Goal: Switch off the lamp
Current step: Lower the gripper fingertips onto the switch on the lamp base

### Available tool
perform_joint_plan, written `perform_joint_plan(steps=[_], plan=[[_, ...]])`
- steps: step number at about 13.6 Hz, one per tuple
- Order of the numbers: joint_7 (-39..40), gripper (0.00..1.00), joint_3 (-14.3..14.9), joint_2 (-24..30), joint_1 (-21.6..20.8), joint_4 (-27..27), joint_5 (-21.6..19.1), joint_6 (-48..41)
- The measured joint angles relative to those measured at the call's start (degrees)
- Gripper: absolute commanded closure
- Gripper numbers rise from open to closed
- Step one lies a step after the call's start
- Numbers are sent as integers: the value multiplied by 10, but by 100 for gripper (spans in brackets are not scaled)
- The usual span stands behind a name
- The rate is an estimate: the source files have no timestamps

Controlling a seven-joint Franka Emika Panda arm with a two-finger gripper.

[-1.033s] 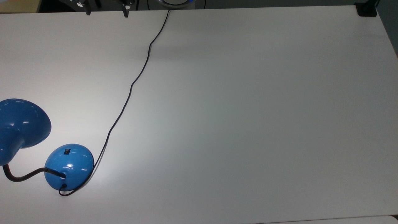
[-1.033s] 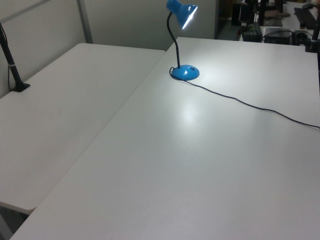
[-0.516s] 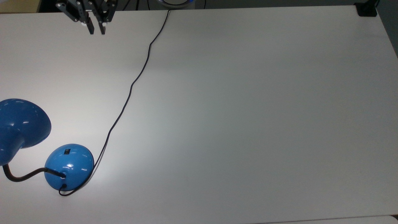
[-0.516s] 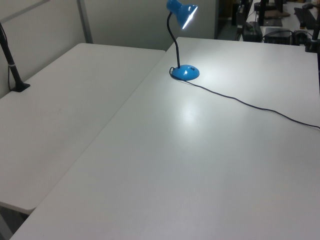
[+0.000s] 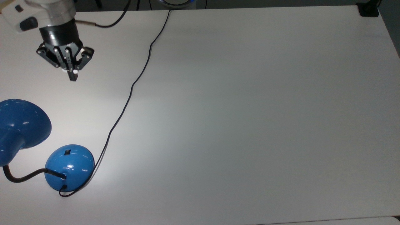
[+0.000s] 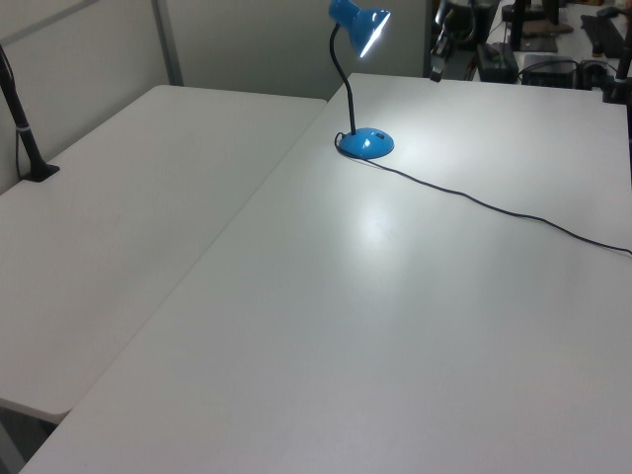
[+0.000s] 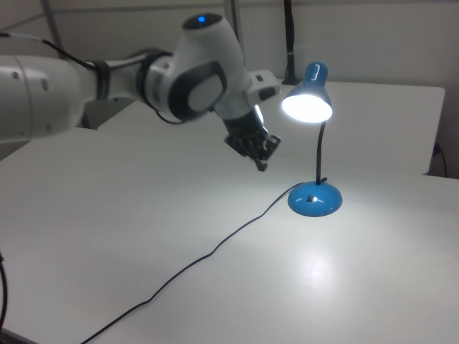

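1. The white worktop (image 5: 250,109) fills the scene, with a second pale table butted against it on the left view's left and grey partition walls behind.

2. The Panda arm (image 7: 107,79) reaches in from the right view's left and from the top view's upper left corner, its wrist bent down toward the lit patch of worktop.

3. The lamp (image 5: 69,167) stands at the top view's lower left. Its blue shade (image 7: 308,100) is glowing and its black gooseneck (image 7: 320,147) rises from the rear of the domed base.

4. The cord (image 5: 131,89) runs from the base's near edge up the top view to the worktop's far edge, passing to the top view's right of the jaws.

5. The gripper (image 5: 72,75) hangs above the worktop with its jaws drawn together on nothing, fingertips pointing down and toward the lamp.

6. The switch (image 5: 67,152) sits on the dome's upper face, on the side turned toward the gripper. In the top view it lies almost straight below the jaws, well apart. In the right view it is down and to the right of them, beneath the shade.

7. My reading: the coming move is a travel toward the base, then a downward press with the closed tips, staying clear of the shade overhead.
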State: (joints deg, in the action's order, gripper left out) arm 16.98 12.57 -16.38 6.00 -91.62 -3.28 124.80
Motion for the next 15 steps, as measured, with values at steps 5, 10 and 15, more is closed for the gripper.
perform_joint_plan(steps=[5,10,15], plan=[[5,100,0,-115,15,30,-4,137],[5,100,-5,-197,15,90,-4,181],[5,100,-7,-235,20,134,-4,188]])
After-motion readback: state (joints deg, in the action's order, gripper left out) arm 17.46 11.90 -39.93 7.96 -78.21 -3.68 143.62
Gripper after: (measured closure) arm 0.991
